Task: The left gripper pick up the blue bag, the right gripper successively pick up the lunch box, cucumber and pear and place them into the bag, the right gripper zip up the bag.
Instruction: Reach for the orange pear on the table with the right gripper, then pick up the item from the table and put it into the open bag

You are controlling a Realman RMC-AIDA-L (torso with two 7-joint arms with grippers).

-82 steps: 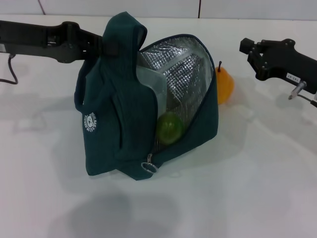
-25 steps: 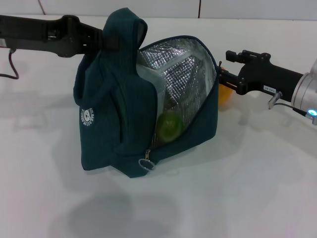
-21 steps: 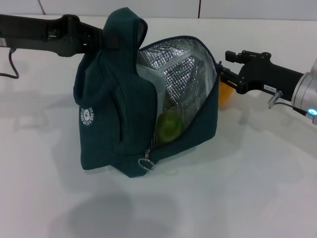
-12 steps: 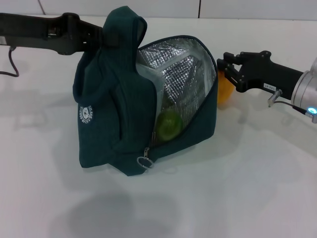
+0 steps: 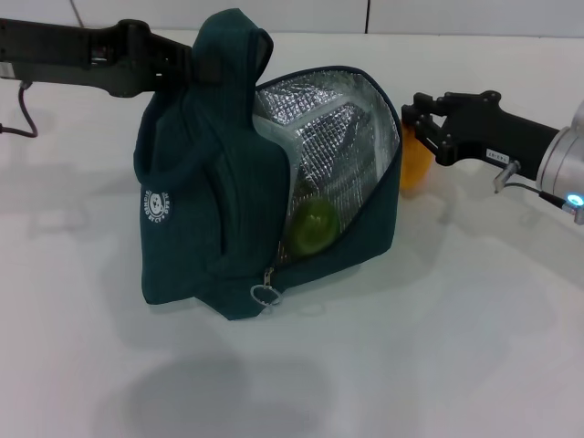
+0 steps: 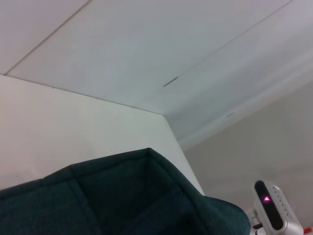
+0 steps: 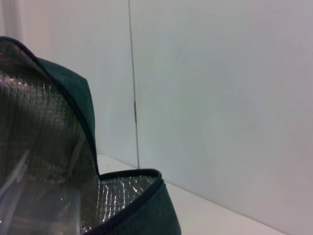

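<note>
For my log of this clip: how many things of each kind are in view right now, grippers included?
Bags: 1, the blue bag
Boxes: 1, the lunch box, inside the bag
Produce: 2, the cucumber inside, the pear outside
Grippers: 2, the left gripper, the right gripper
Total: 6

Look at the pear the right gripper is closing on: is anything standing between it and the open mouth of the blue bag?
The bag's right side wall blocks it. The right gripper is closing on the pear just outside the blue bag, beside its open rim. The lunch box and cucumber lie deeper inside, leaving the opening free.
</note>
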